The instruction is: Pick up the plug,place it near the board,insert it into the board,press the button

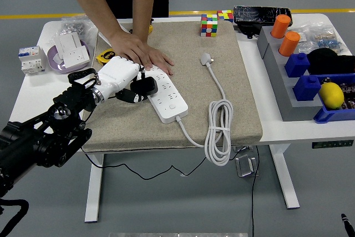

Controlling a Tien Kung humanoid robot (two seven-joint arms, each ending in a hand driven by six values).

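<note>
No brand or lettering is legible on the white power strip (165,96) lying on a tan mat (222,54) atop the desk (33,95). The robot's left hand (123,80) has its fingers curled around a black plug (144,86), holding it at the strip's left edge, over the sockets. A person's hand (140,53) presses flat on the strip's far end, just beyond the robot's hand. The strip's own white cable (218,129) lies coiled to the right.
</note>
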